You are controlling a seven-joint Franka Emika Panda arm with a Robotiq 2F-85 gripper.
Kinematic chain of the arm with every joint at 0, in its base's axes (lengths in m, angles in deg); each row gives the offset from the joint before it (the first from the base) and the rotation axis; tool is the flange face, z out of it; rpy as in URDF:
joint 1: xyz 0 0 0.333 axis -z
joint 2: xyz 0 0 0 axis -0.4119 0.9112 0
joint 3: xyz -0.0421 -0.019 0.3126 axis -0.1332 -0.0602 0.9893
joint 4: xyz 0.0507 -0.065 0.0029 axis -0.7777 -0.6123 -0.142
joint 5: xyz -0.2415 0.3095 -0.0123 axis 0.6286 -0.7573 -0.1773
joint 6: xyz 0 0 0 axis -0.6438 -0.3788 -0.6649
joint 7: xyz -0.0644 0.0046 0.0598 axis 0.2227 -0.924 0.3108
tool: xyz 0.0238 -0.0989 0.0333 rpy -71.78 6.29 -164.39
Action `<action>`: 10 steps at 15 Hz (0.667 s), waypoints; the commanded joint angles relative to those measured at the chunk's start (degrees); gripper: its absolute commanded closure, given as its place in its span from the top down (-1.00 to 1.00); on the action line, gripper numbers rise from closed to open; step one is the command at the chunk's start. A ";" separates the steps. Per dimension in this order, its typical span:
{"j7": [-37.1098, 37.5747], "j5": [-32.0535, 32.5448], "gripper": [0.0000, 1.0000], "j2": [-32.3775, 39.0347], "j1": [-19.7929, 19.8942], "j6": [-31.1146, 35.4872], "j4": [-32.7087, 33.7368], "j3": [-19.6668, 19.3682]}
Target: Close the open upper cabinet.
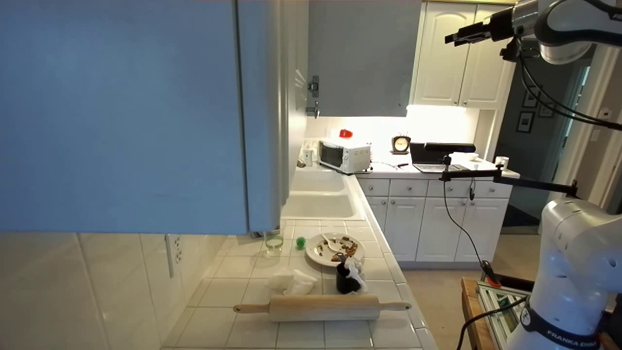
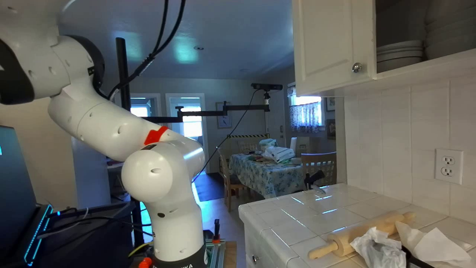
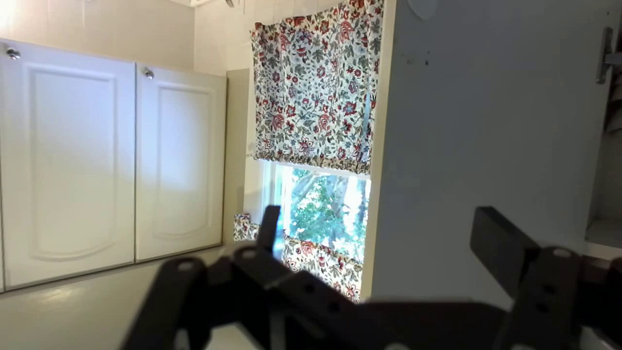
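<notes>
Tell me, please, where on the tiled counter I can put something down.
Bare tiles lie between rolling pin and the counter end toward the dining table; a strip between plate and sink looks free. Crowded between rolling pin and plate: crumpled paper, black container.

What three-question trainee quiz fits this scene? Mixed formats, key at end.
1. Multiple choice: in an exterior view, what sits inside the open upper cabinet? A) bottles B) stacked dishes C) toaster
2. True or false: in the wrist view, the gripper stands open.
3. Fill in: in both exterior views, a wooden ____ lies on the tiled counter.

Key: 1 B; 2 true; 3 rolling pin.
</notes>
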 commanded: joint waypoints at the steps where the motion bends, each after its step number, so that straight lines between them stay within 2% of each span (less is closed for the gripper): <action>1: -1.63 -2.43 1.00 4.35 -1.83 -1.21 5.73 -1.01; 3: -2.50 -3.04 1.00 5.51 -3.02 -1.15 7.41 -1.47; 10: -6.92 -7.21 1.00 6.68 -12.40 -0.21 11.90 -5.28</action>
